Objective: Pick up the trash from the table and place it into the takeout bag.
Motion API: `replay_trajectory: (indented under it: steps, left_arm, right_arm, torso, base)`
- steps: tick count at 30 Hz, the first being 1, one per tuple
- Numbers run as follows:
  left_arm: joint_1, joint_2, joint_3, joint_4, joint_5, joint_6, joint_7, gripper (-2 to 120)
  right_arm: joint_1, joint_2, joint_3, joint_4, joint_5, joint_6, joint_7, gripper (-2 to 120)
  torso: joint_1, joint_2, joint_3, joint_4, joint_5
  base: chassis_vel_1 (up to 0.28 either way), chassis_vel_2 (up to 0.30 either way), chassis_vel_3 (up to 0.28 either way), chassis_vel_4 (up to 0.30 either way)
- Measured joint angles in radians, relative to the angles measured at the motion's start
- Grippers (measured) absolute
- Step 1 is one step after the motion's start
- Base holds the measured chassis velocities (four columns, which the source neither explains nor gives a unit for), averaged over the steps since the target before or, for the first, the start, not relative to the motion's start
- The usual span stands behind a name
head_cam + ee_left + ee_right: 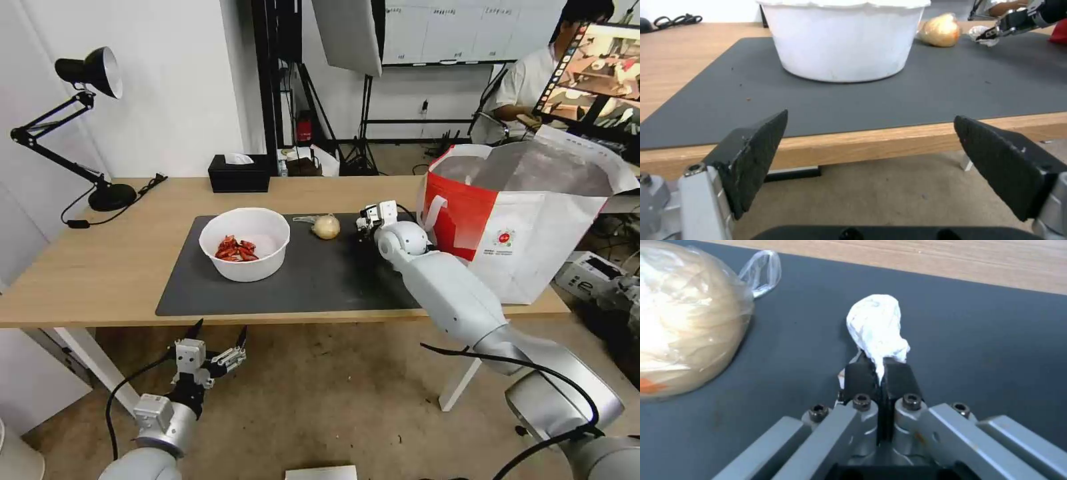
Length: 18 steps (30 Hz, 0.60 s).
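The right gripper (880,373) is pinched tight on the crumpled white tissue (878,328), its two black pads meeting on the tissue's narrow tail so the loose bulk sticks out past the tips. In the head view this gripper (371,219) sits low over the dark grey mat (300,280), toward its far right part. The grip on the thin end looks chosen because the wad is soft and gives little else to bite on; it is probably secure enough for a short carry.

Just to the left of the tissue lies the tan lump in clear wrap (682,330), near but apart from the gripper, its plastic tail pointing away. Farther left on the mat stands the white bowl (245,243) with red scraps inside. Close on the right, the takeout bag (527,220) stands upright at the table's (100,267) right end, mouth open, so the move across looks short.

The left gripper (219,339) waits below the table's near edge, spread wide and empty, pointed toward the bowl.
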Motion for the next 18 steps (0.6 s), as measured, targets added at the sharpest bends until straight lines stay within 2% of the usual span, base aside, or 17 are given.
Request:
replay_trajectory:
  steps: [4, 8, 10, 12, 13, 14, 16, 18]
  left_arm:
    - [-0.003, -0.001, 0.000, 0.000, -0.001, 0.002, 0.000, 100]
    - [-0.004, -0.004, 0.000, -0.002, -0.002, 0.003, -0.001, 100]
    - [-0.006, -0.011, -0.004, -0.018, -0.006, 0.012, -0.002, 100]
    - [-0.004, -0.013, -0.007, -0.025, -0.007, 0.015, -0.002, 100]
    - [-0.004, -0.013, -0.007, -0.025, -0.007, 0.015, -0.002, 100]
    - [0.003, -0.014, -0.012, -0.030, -0.007, 0.016, -0.002, 100]
    - [0.006, -0.014, -0.015, -0.031, -0.007, 0.017, -0.002, 100]
    - [0.019, -0.014, -0.024, -0.039, -0.008, 0.017, -0.003, 100]
  right_arm:
    - [-0.001, 0.000, 0.004, 0.009, 0.001, 0.001, 0.002, 0]
    - [-0.015, -0.014, 0.019, 0.071, -0.007, 0.026, 0.025, 0]
    - [-0.057, -0.054, 0.041, 0.228, -0.024, 0.053, 0.082, 0]
    - [-0.082, -0.081, 0.044, 0.325, -0.044, 0.082, 0.132, 0]
    - [-0.082, -0.081, 0.044, 0.325, -0.044, 0.082, 0.132, 0]
    - [-0.106, -0.107, 0.045, 0.418, -0.061, 0.119, 0.194, 0]
    - [-0.116, -0.120, 0.044, 0.461, -0.069, 0.137, 0.225, 0]
    - [-0.143, -0.164, 0.038, 0.587, -0.095, 0.182, 0.297, 0]
  torso:
    - [0.000, 0.000, 0.000, 0.0003, 0.0001]
    - [0.000, 0.000, 0.000, 0.0004, 0.0001]
    - [0.000, 0.000, 0.000, 0.0002, 0.0002]
    - [0.000, 0.000, 0.000, 0.0001, 0.0001]
    - [0.000, 0.000, 0.000, 0.0001, 0.0001]
    - [0.000, 0.000, 0.000, 0.0001, 0.0001]
    - [0.000, 0.000, 0.000, 0.0001, 0.0001]
    - [0.000, 0.000, 0.000, 0.0002, 0.0001]
  base:
    - [0.000, 0.000, 0.000, 0.000]
    - [0.000, 0.000, 0.000, 0.000]
    - [0.000, 0.000, 0.000, 0.000]
    - [0.000, 0.000, 0.000, 0.000]
    - [0.000, 0.000, 0.000, 0.000]
    - [0.000, 0.000, 0.000, 0.000]
    - [0.000, 0.000, 0.000, 0.000]
    - [0.000, 0.000, 0.000, 0.000]
